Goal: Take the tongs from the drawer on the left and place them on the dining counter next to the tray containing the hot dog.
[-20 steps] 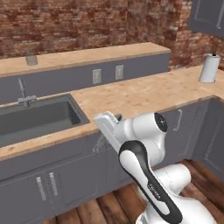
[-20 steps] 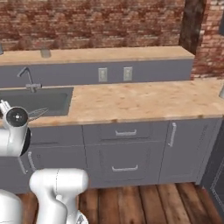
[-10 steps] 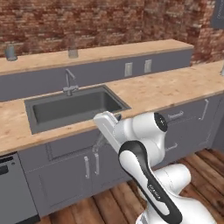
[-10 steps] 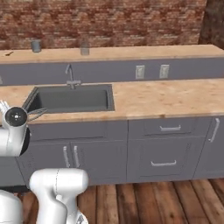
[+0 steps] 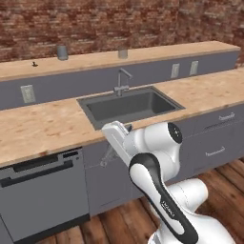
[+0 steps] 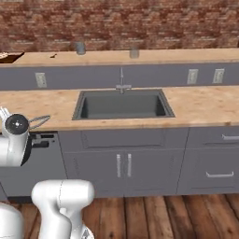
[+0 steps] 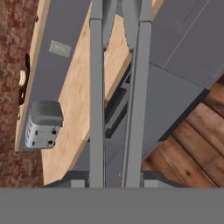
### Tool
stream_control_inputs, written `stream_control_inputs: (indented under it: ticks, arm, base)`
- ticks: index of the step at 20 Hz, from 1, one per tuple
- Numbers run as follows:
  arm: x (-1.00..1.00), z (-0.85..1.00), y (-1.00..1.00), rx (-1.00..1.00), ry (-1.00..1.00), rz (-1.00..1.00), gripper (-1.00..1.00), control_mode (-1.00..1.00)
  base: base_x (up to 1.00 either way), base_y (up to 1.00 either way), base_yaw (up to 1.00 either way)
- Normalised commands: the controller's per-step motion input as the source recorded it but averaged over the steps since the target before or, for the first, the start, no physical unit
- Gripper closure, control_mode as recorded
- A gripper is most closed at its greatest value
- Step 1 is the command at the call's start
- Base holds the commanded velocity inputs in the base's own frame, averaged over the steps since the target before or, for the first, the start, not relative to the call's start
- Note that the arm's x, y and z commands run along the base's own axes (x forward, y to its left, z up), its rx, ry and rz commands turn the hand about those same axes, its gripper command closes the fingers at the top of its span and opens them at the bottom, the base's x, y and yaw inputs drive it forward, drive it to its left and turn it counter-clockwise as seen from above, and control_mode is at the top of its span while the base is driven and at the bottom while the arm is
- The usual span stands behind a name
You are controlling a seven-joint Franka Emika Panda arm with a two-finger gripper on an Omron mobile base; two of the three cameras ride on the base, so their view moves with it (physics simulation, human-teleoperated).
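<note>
I see my gripper [image 7: 114, 179] clamped on the tongs [image 7: 97, 109], whose two arms run straight ahead of it.

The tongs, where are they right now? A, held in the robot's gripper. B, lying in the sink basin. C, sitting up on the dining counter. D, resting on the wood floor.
A: in the hand view the two long grey arms of the tongs run up from the gripper at the bottom, hanging in the air over the counter edge and the wood floor.
</note>
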Motion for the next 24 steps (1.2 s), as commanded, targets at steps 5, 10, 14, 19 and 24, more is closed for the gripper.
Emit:
stream_control_inputs:
  ticks: [5,10,14,19,24]
  arm:
    - [0.00,0.00,0.00,0.00,0.00,0.00,1.00,1.00]
    - [0.00,0.00,0.00,0.00,0.00,0.00,1.00,1.00]
    - [0.00,0.00,0.00,0.00,0.00,0.00,1.00,1.00]
    - [0.00,0.00,0.00,0.00,0.00,0.00,1.00,1.00]
    - [0.00,0.00,0.00,0.00,0.00,0.00,1.00,1.00]
  base:
    - [-0.55,1.00,0.06]
    - [-0.49,1.00,0.04]
    - [-0.46,1.00,0.03]
    - [-0.36,1.00,0.02]
    - [-0.14,1.00,0.00]
